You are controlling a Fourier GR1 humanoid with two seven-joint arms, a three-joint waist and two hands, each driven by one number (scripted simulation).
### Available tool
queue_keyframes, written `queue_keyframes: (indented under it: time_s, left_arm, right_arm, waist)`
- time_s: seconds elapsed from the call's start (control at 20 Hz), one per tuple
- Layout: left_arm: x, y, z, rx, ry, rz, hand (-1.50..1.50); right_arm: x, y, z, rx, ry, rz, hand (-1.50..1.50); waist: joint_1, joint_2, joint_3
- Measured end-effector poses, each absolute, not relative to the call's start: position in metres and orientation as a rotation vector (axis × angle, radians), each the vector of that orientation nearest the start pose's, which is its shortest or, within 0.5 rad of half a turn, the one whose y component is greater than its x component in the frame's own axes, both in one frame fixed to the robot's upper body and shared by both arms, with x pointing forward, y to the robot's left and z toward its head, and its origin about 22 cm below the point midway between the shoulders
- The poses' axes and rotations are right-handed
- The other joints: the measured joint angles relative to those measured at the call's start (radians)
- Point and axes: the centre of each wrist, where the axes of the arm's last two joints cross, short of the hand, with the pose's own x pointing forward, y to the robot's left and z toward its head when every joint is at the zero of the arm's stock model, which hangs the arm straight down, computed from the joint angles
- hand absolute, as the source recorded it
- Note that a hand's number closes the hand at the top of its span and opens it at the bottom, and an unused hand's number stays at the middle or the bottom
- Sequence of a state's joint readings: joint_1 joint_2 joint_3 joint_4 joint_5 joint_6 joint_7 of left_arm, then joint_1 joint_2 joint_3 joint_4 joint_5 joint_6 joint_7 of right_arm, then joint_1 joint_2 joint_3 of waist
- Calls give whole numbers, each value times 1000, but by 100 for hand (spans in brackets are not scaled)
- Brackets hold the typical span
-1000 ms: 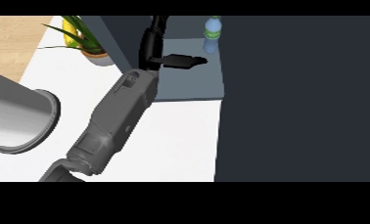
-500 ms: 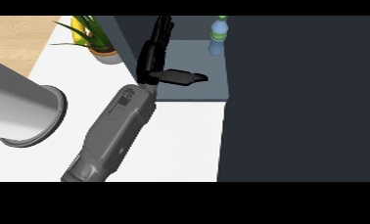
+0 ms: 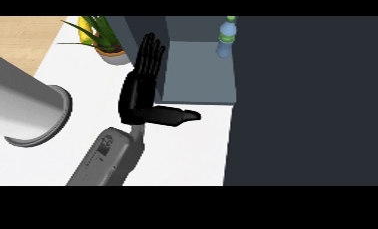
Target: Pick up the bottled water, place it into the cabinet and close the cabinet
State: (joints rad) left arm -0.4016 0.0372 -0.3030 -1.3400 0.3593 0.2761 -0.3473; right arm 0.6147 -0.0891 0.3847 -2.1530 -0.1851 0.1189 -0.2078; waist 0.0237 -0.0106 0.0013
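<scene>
The bottled water [image 3: 227, 38], clear with a green cap, stands upright at the back right of the cabinet's grey-blue shelf [image 3: 198, 80]. My left hand [image 3: 140, 95] is over the white counter at the shelf's left front edge. Its fingers are straight and point away from me, its thumb sticks out to the right, and it is open and holds nothing. It is well apart from the bottle. A large dark panel [image 3: 303, 98] fills the right side and borders the shelf's right edge. My right hand shows nowhere.
A potted plant [image 3: 102, 38] with green leaves stands on the white counter [image 3: 184, 143] just left of the cabinet. A big grey round vessel [image 3: 33, 113] sits at the left edge. A wooden floor [image 3: 29, 38] shows at the top left.
My left hand has drawn back out of the cabinet toward me, from near the bottle to the shelf's front left edge. The bottle stays standing on the shelf.
</scene>
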Motion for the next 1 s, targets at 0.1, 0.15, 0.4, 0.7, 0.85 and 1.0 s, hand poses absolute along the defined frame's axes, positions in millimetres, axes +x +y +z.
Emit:
queue_keyframes:
  time_s: [0.1, 0.15, 0.4, 0.7, 0.85, 1.0]
  left_arm:
    - [288, 130, 46, -340, -1928, 85, -150]
    - [278, 134, 50, -347, -1931, 92, -150]
    - [226, 143, 66, -394, -1906, 106, -150]
    - [179, 166, 75, -429, -1923, 117, -150]
    - [159, 179, 74, -402, -1942, 137, -150]
    - [148, 197, 76, -366, -1966, 163, -150]
  right_arm:
    - [95, -205, 51, 395, -1772, -41, -150]
    - [96, -204, 52, 395, -1774, -35, -150]
    - [92, -202, 50, 403, -1777, 35, -150]
    - [89, -203, 58, 454, -1714, 236, 150]
    - [90, -201, 65, 466, -1691, 338, 150]
    - [86, -195, 68, 489, -1677, 410, 150]
  waist:
    - [-1, 0, 0]
    - [-3, 1, 0]
    - [-10, 3, -1]
    - [-9, 5, -1]
    - [-5, 10, 0]
    - [-7, 13, 0]
